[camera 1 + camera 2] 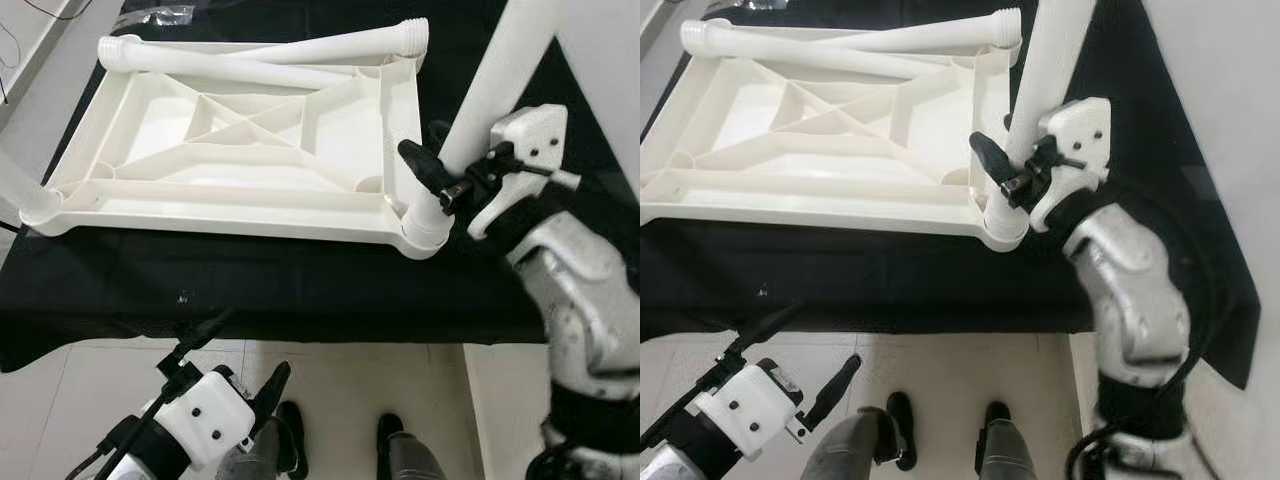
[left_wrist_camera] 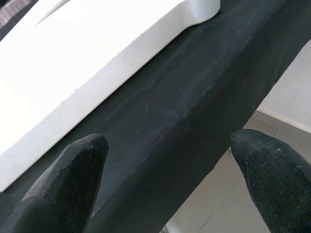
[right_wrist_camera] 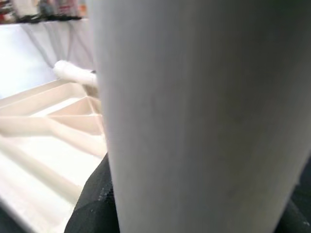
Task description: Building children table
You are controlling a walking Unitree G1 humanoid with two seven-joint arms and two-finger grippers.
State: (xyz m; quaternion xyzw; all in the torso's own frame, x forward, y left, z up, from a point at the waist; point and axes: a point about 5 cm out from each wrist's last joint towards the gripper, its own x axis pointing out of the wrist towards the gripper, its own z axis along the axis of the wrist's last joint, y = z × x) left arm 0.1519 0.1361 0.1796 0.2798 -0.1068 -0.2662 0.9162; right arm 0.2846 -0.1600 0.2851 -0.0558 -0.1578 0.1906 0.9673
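A white plastic tabletop (image 1: 230,212) lies upside down on a black cloth (image 1: 300,280), its ribbed underside facing up. One white leg (image 1: 500,70) stands in the near right corner socket (image 1: 428,228). My right gripper (image 1: 450,178) is shut on this leg just above the socket, and the leg (image 3: 204,116) looms large in the right wrist view. Two loose legs (image 1: 250,68) lie across the tabletop's far edge. Another leg (image 1: 15,182) rises at the near left corner. My left gripper (image 1: 240,360) hangs open just in front of the cloth's front edge, holding nothing.
The black cloth (image 2: 184,107) drapes over the front edge of the low surface. Pale tiled floor (image 1: 340,365) lies in front of it, with a person's two black shoes (image 1: 292,430) on it. A light wall (image 1: 605,60) stands at the right.
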